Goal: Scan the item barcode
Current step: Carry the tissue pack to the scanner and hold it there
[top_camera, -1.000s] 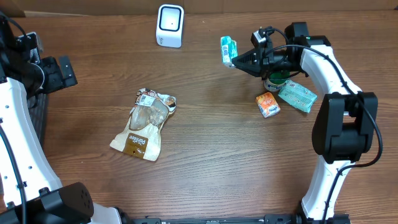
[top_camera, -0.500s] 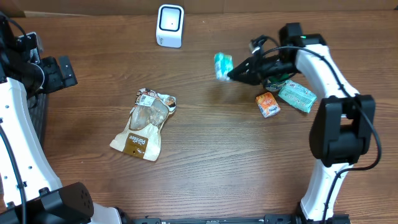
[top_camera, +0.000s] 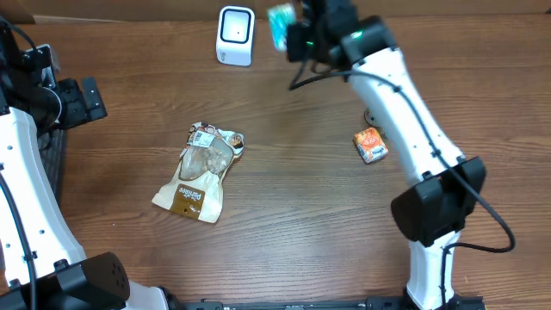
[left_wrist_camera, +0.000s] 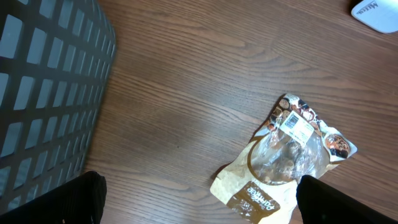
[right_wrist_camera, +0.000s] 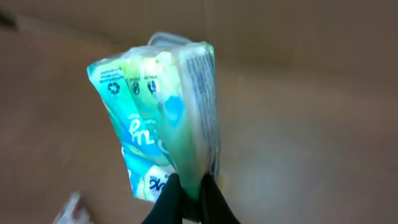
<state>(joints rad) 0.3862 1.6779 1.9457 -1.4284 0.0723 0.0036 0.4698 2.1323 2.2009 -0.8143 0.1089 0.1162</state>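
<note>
Overhead: right arm [top_camera: 405,103] outstretched, right tool [right_wrist_camera: 190,198] tight on teal packet [top_camera: 280,17] beside scanner [top_camera: 235,34]; left tool [top_camera: 91,101] unclenched.

One scanner [top_camera: 235,34], two green packets [top_camera: 280,17], one brown pouch [top_camera: 200,172], one orange carton [top_camera: 371,145], one basket [left_wrist_camera: 43,93]; two arms: left arm [top_camera: 17,172], right arm [top_camera: 405,95].

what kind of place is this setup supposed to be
Probably a mock shop checkout on a wooden table: a white barcode scanner, packaged goods such as the green packets and snack pouch, and a dark mesh basket.
</note>
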